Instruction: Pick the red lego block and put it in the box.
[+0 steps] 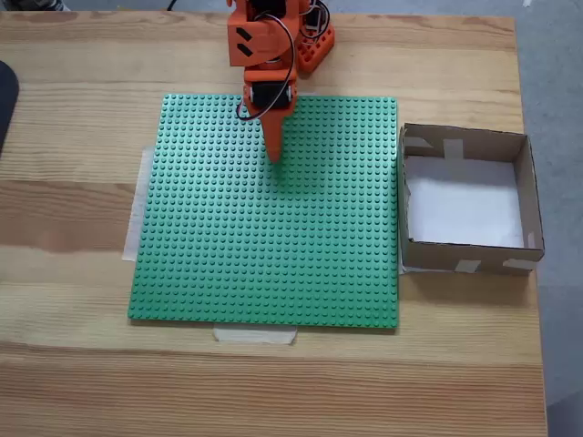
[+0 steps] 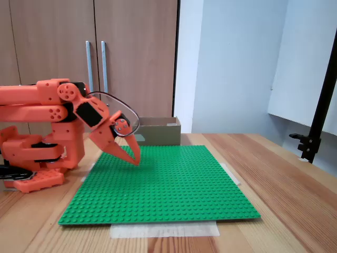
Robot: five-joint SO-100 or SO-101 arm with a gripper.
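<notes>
Tape strips pin the green baseplate (image 1: 264,237) flat. Gripper (image 1: 274,157) hangs closed and empty at upper centre — no red lego block visible anywhere; cardboard box (image 1: 533,196) waits empty at right.

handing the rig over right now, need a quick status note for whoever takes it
Gripper: empty, fingers together, tip low over the far part of the green baseplate, arm folded back by its base.
Red lego block: not visible in either fixed view, neither on the baseplate nor on the wooden table.
Box: beside the baseplate's right edge in the top-down fixed view, white bottom bare.
Done: nothing to show.
Left: find the block, pick it, drop it in the box.
</notes>
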